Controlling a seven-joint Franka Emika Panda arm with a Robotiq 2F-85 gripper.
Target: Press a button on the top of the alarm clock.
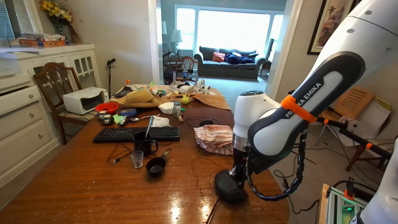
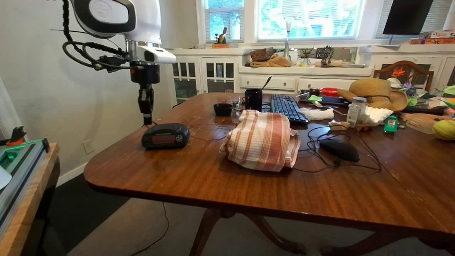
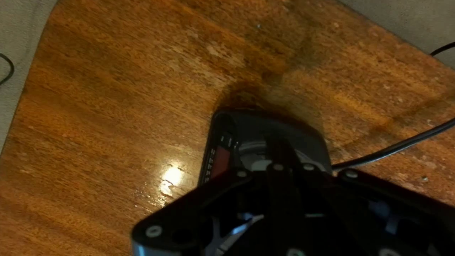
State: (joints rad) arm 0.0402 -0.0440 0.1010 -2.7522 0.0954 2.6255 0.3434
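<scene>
The black alarm clock [image 1: 225, 188] stands upright near the table's edge in both exterior views. In an exterior view its dark reddish display faces the camera [image 2: 165, 138]. In the wrist view the clock [image 3: 249, 124] lies below my fingers, with part of its round grey top panel and its buttons hidden by them. My gripper [image 3: 280, 147] is shut with its fingers together and nothing between them. It points down at the clock's top in both exterior views [image 1: 238, 175] [image 2: 147, 119]. I cannot tell whether the fingertips touch the clock.
A striped cloth bundle [image 2: 265, 140] and a mouse [image 2: 339, 149] with a looped cable lie beside the clock. A black measuring cup [image 1: 156, 166], a small glass [image 1: 137, 159], a black mug [image 1: 143, 144] and a keyboard [image 1: 115, 134] are farther off. The clock's cord [image 3: 394, 147] runs over the table edge.
</scene>
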